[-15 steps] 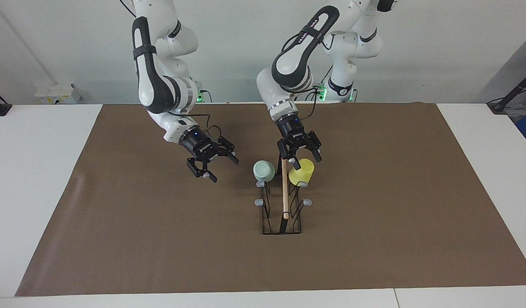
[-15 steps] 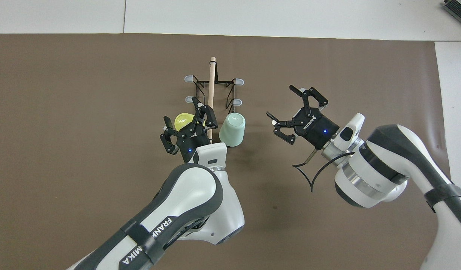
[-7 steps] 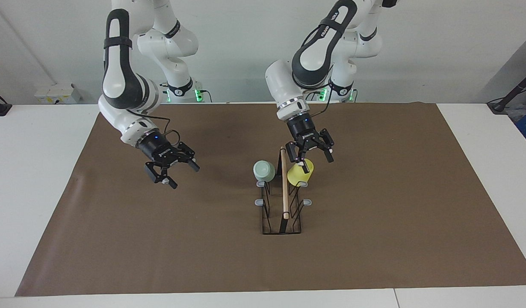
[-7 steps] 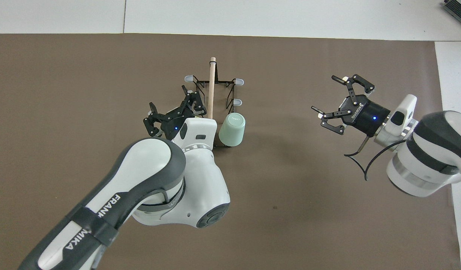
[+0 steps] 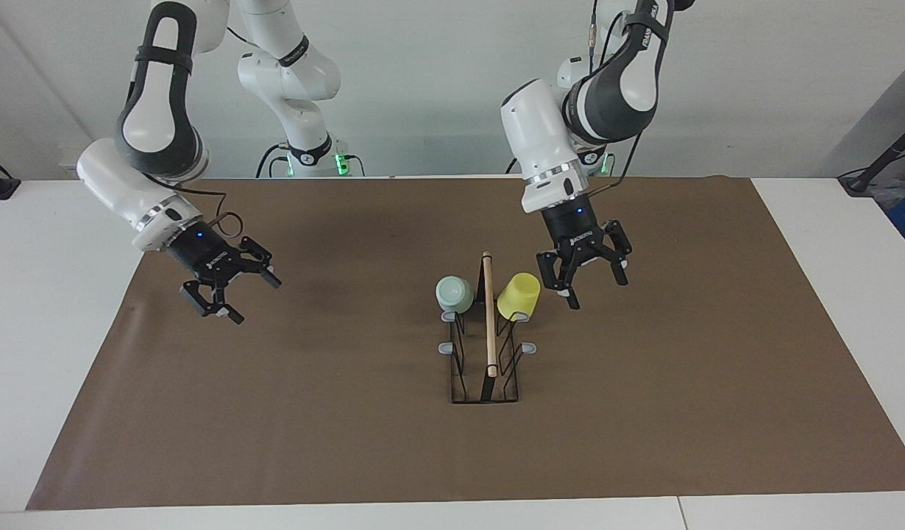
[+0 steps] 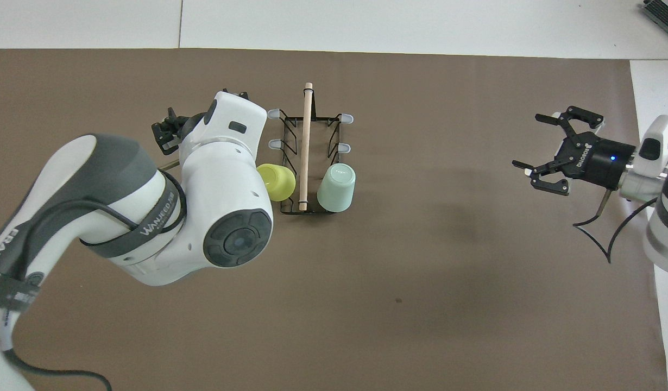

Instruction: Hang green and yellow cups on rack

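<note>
The black wire rack (image 5: pixel 489 331) (image 6: pixel 306 141) with a wooden rod on top stands mid-mat. The pale green cup (image 5: pixel 454 293) (image 6: pixel 336 187) hangs on the prong nearest the robots on the right arm's side. The yellow cup (image 5: pixel 519 296) (image 6: pixel 277 182) hangs on the matching prong on the left arm's side. My left gripper (image 5: pixel 586 283) hovers open and empty beside the yellow cup, toward the left arm's end. In the overhead view the left gripper (image 6: pixel 170 124) is mostly hidden under its own wrist. My right gripper (image 5: pixel 239 296) (image 6: pixel 536 142) is open and empty over the mat toward the right arm's end.
A brown mat (image 5: pixel 349 412) covers most of the white table (image 5: pixel 48 294). Grey-tipped prongs (image 5: pixel 529 347) farther from the robots on the rack carry nothing. A small white box (image 5: pixel 99 160) sits by the wall at the right arm's end.
Both open grippers have drawn away from the rack, the left off the yellow cup toward its own end, the right well out toward its end. Both cups stay on their prongs.
</note>
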